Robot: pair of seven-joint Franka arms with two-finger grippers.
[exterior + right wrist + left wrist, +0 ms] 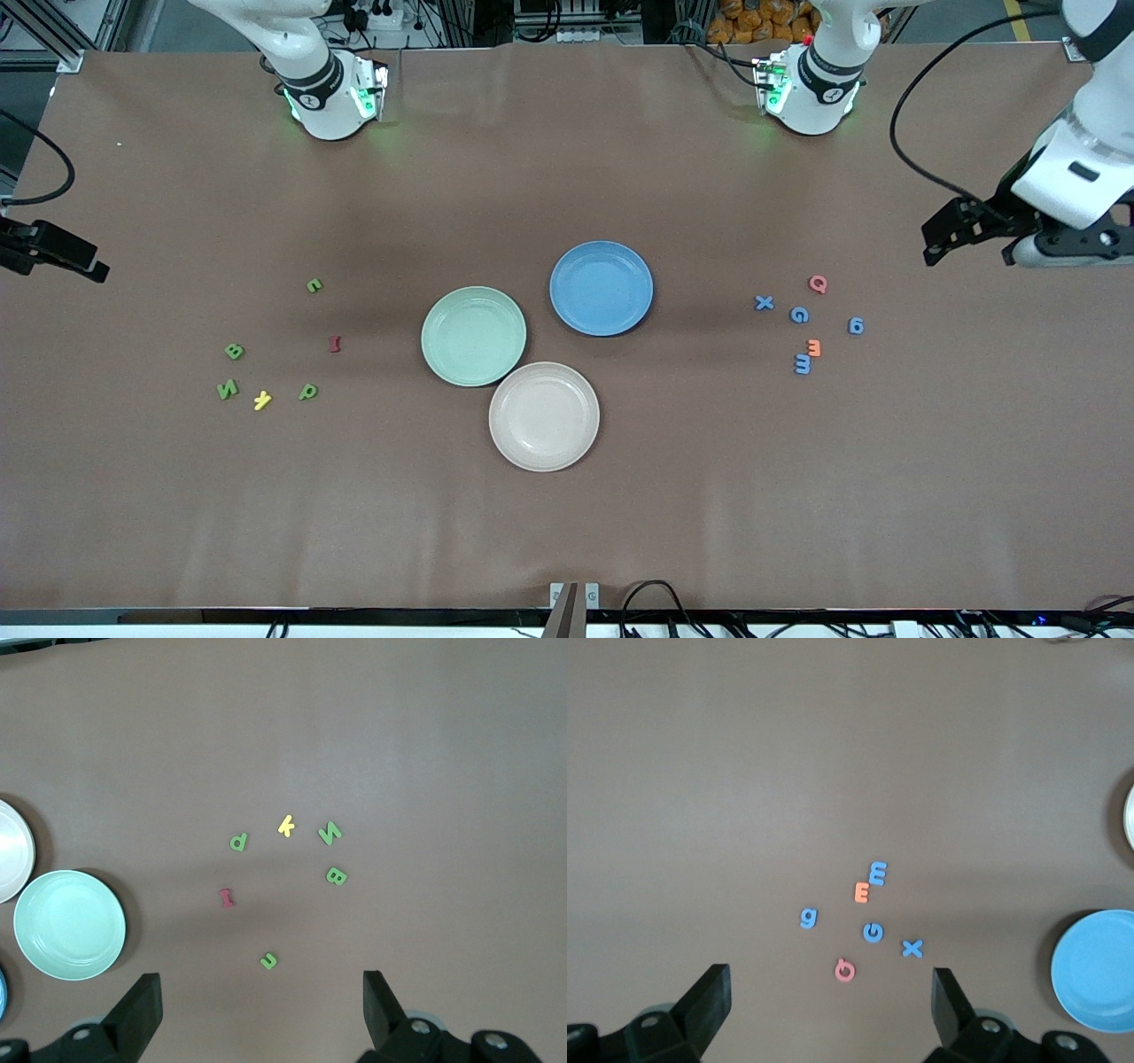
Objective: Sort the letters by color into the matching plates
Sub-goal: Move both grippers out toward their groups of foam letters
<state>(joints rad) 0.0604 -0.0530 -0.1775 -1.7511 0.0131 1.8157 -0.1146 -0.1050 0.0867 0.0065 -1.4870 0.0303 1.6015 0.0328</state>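
Observation:
Several green letters lie loose toward the right arm's end of the table, among them a B (234, 351) (337, 875) and an N (228, 389) (330, 834). Several blue letters lie toward the left arm's end, such as an X (764, 302) (912, 948) and a G (799, 315) (873, 932). The mint green plate (474, 336) (69, 924) and the blue plate (601, 288) (1099, 970) sit empty mid-table. My left gripper (970, 251) (831, 992) hangs open over bare table near the blue letters. My right gripper (62, 254) (262, 997) hangs open, holding nothing, at the table's edge near the green letters.
A beige plate (544, 416) touches the green plate, nearer the front camera. A pink letter (818, 283) and an orange one (814, 347) lie among the blue letters. A red letter (335, 344) and a yellow one (261, 400) lie among the green.

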